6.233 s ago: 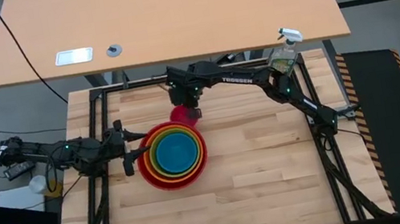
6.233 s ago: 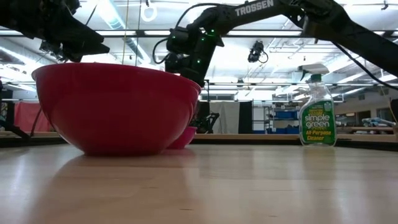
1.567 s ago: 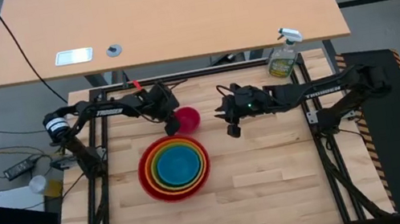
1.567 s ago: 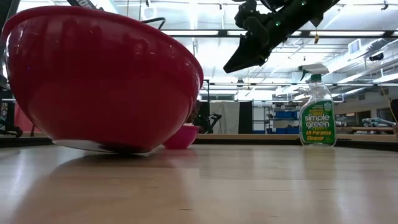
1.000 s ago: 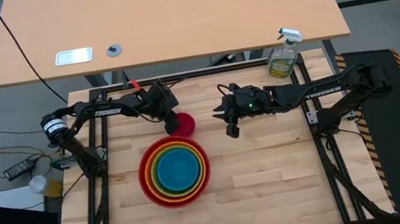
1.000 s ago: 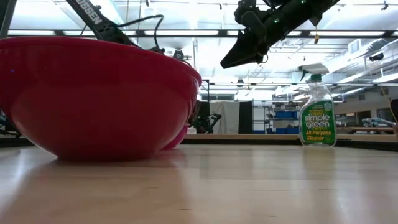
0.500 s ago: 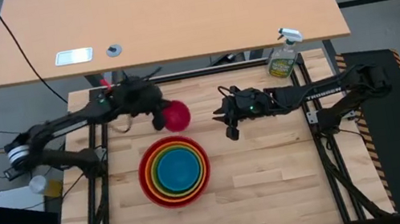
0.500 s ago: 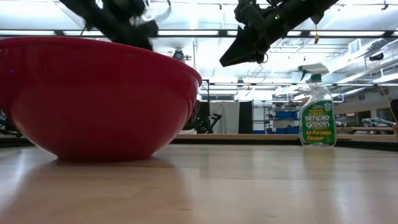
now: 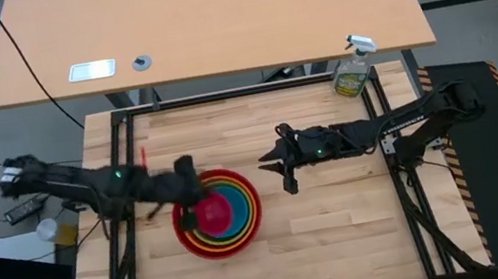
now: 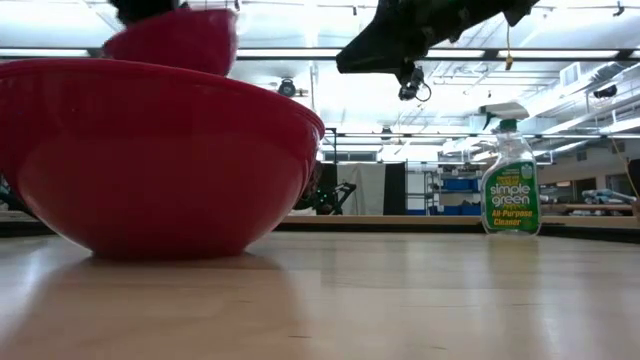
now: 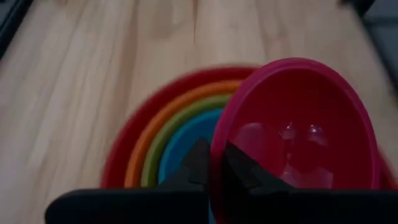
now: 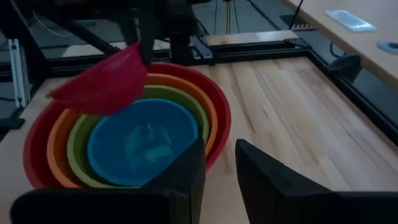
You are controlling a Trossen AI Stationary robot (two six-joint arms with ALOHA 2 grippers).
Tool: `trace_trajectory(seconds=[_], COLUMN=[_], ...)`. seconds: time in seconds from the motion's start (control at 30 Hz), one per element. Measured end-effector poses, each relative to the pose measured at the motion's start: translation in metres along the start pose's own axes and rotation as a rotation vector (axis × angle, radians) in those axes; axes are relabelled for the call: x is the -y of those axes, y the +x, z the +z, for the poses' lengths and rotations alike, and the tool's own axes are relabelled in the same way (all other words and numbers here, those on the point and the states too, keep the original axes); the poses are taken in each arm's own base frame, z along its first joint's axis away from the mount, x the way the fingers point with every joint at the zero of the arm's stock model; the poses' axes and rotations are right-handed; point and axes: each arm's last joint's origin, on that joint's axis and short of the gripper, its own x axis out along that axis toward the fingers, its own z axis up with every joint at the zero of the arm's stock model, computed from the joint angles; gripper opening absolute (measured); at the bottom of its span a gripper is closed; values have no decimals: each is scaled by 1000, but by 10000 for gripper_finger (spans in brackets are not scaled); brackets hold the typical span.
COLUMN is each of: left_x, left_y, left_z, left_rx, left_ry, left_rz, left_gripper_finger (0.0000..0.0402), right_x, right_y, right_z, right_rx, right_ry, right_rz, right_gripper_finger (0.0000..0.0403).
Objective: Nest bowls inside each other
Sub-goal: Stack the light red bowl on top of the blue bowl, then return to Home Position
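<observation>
Your left claw [image 11: 211, 168] is pinched on the rim of the pink-magenta bowl [image 11: 298, 130], holding it tilted in the air above the nested stack: red bowl [image 9: 255, 222], orange, green, blue bowl [image 12: 140, 149]. Your right claw [image 12: 217, 165] hovers beside the stack, fingers slightly parted, holding nothing

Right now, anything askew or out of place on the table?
Only the pink bowl: it hangs tilted over the nested stack, pinched at its rim by the left gripper, not yet seated in the blue bowl. Nothing spilled or damaged.
</observation>
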Motion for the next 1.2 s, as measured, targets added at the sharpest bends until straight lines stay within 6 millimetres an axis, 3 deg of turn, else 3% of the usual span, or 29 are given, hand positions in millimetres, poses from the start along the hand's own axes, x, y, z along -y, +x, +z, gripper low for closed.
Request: trace_trajectory(seconds=[0.17,0.43,0.57,0.73,1.03,1.2], left_x=[21,29,32,31,23,23], left_y=[28,76,87,85,55,53], left_z=[-7,-26,-31,-31,-21,-23], left_rx=[-74,-247,-291,-290,-198,-222], left_ry=[55,94,110,117,112,166], left_rz=[134,224,223,216,300,293], left_gripper_finger=[30,90,118,157,255,269], right_x=[-2,-14,-18,-20,-21,-21], right_y=[1,4,6,6,6,6], right_z=[-3,-11,-13,-13,-12,-12], right_rx=[37,20,18,23,35,38], right_ry=[28,19,13,11,11,11], right_rz=[12,44,48,42,46,45], right_gripper_finger=[98,98,98,98,98,98])
